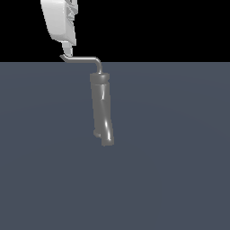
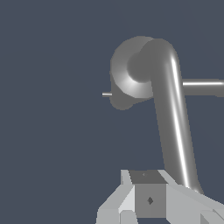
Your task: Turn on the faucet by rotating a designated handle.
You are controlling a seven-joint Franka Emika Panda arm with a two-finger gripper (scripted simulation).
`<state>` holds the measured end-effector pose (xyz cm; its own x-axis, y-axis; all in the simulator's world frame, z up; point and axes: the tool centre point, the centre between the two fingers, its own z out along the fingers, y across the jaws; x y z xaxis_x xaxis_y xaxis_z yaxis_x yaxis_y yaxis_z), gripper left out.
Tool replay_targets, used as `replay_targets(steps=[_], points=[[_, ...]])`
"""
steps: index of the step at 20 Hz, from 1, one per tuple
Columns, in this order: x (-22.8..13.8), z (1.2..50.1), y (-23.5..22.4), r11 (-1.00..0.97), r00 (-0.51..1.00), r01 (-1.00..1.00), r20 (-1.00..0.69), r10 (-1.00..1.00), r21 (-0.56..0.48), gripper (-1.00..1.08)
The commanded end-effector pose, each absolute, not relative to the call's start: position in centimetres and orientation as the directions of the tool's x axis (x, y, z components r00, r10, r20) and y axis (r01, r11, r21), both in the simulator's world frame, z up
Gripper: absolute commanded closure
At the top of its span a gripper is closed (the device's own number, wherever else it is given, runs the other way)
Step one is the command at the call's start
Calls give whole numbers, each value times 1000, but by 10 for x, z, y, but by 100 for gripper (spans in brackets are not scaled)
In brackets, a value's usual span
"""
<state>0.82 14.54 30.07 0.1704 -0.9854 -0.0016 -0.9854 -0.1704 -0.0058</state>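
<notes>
Apparently at the contact stage: the white angular robot gripper (image 1: 67, 48) hung at the hooked free end of the thin silver-grey L-shaped handle (image 1: 83, 58), touching it or just beside it – contact itself could not be resolved. That rod ran level toward the exterior view's right, then bent down into the top of the glossy grey thick-tubed faucet (image 1: 101, 108), which stood on the dark slate-blue floor (image 1: 179, 157). Finger spread could not be judged in either view; nothing was plainly clamped. Wrist view showed the handle running out from the gripper body to the faucet's rounded top. Next move, as judged – a sideways sweep against the rod tip, swinging it about the faucet's axis
</notes>
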Motion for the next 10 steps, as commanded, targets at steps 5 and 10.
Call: replay_targets(steps=[5, 10], points=[[-15, 301, 143, -170, 170, -985, 0, -985, 0, 108], [-30, 301, 141, -170, 170, -985, 0, -985, 0, 108]])
